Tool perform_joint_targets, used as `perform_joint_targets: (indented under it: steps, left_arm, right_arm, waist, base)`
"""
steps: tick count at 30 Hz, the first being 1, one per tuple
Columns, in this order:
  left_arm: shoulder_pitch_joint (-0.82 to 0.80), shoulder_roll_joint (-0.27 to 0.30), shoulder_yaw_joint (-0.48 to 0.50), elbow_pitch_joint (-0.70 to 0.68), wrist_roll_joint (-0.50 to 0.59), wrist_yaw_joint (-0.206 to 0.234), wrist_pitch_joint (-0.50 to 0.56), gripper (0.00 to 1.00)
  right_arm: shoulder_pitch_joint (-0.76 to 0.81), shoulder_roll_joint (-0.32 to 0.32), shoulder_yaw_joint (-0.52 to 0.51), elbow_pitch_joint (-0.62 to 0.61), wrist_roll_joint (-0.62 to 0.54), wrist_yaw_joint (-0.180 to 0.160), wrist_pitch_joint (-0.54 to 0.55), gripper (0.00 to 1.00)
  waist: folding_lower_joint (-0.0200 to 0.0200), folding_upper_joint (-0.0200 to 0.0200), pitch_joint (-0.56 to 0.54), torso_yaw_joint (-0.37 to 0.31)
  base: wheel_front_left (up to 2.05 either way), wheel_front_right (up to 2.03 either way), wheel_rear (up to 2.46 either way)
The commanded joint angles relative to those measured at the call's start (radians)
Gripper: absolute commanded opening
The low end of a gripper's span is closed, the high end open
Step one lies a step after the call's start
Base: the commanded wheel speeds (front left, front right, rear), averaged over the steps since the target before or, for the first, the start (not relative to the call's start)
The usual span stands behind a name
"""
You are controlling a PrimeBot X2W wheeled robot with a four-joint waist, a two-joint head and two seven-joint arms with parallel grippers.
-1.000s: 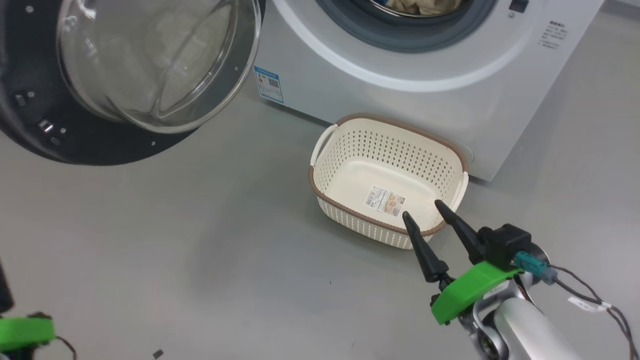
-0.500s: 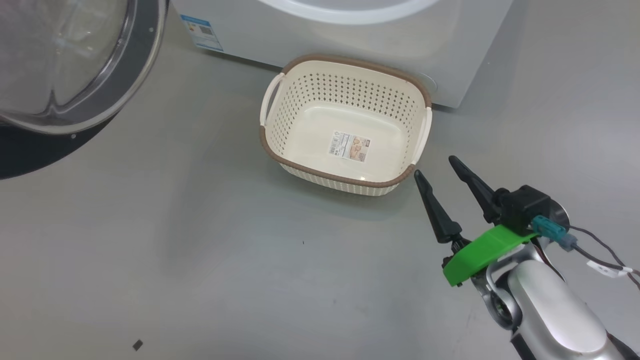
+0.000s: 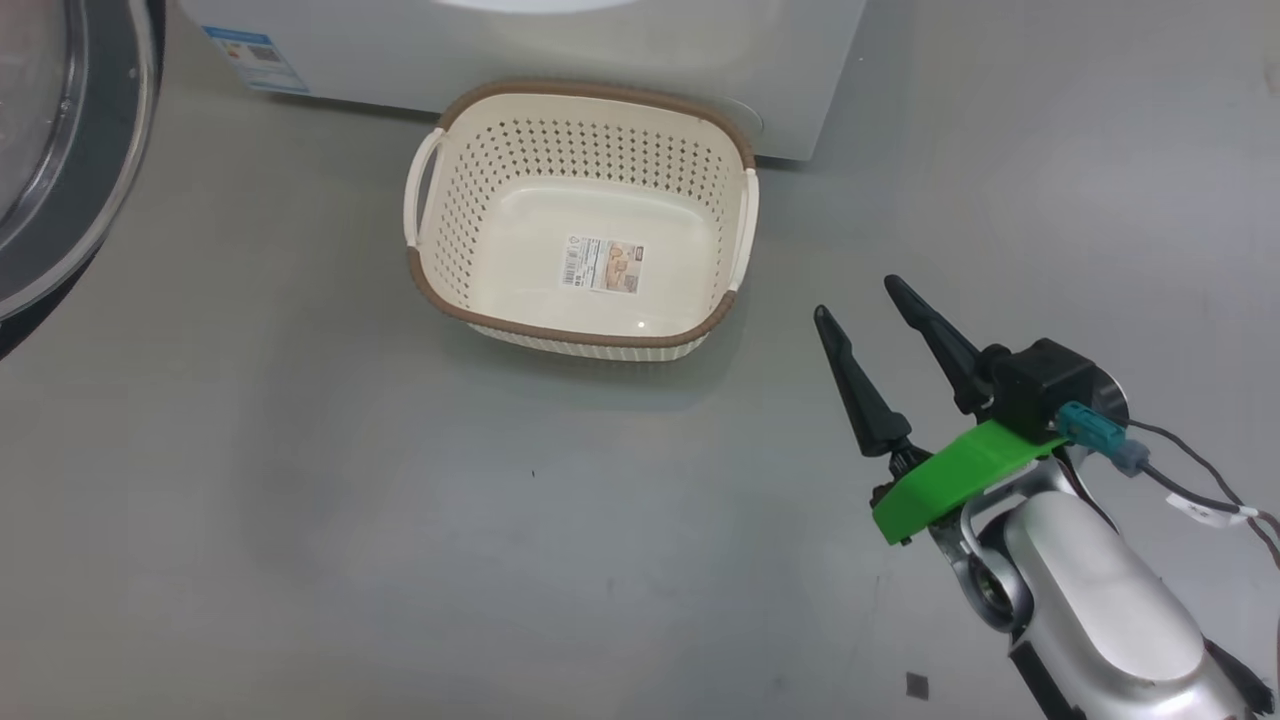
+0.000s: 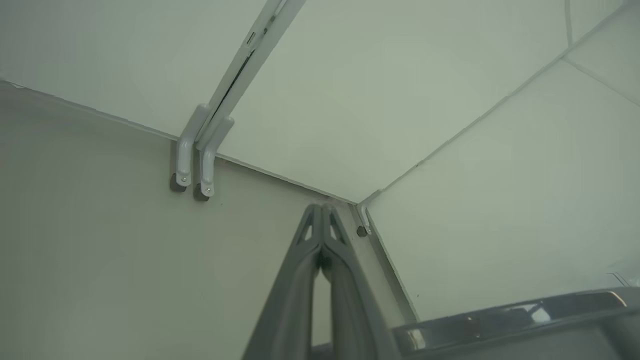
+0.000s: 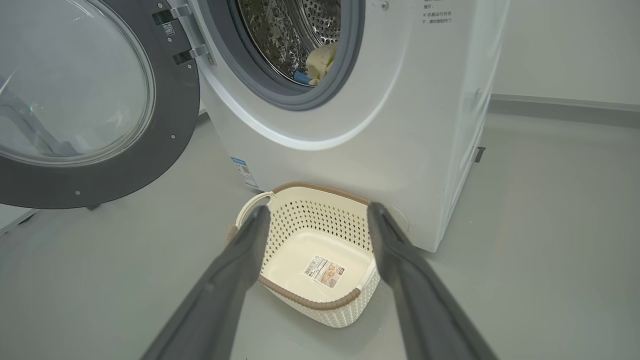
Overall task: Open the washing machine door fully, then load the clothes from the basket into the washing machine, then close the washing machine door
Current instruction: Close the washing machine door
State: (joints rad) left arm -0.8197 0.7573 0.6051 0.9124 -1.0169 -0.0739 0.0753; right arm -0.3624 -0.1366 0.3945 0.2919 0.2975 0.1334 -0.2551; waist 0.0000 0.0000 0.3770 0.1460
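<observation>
My right claw (image 5: 317,207) is released, my left claw (image 4: 322,207) clenched empty, and I judge the door (image 5: 75,100) hanging open on the washing machine (image 5: 400,125) heavy and glossy, best pushed at its rim.

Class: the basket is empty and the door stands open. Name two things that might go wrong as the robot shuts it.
1. The clothes lie near the front lip of the drum; the washing machine door might trap a fold against the seal.
2. The basket stands close against the washing machine; the open right pincer, reaching across for the door, might knock it.
</observation>
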Motion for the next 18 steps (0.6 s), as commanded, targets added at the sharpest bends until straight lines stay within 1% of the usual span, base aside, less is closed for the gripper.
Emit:
perform_joint_targets:
  steps: [1, 4, 11, 18]
  left_arm:
    - [-0.016, 0.097, 0.026, 0.008, -0.014, 0.007, 0.023, 0.0]
    - [-0.042, 0.106, 0.052, 0.084, -0.047, 0.015, 0.042, 0.0]
    - [-0.063, 0.115, 0.065, 0.204, -0.077, 0.005, 0.085, 0.0]
    - [-0.096, 0.083, 0.029, 0.251, -0.089, -0.029, 0.193, 0.0]
  right_arm:
    - [-0.015, 0.012, 0.016, -0.034, -0.007, -0.003, -0.007, 1.0]
    - [-0.012, 0.013, 0.016, -0.035, -0.007, -0.003, -0.007, 1.0]
    - [-0.002, 0.007, 0.02, -0.032, -0.006, -0.003, -0.007, 1.0]
    - [-0.002, 0.0, 0.022, -0.03, -0.007, -0.003, -0.007, 1.0]
  waist:
    - [0.0, 0.0, 0.005, -0.021]
    - [0.0, 0.0, 0.001, -0.038]
    - [0.0, 0.0, -0.021, -0.058]
    - [0.0, 0.0, -0.036, -0.058]
  base:
    - [0.0, 0.0, 0.0]
    - [0.0, 0.0, 0.0]
    - [0.0, 0.0, 0.0]
    - [0.0, 0.0, 0.0]
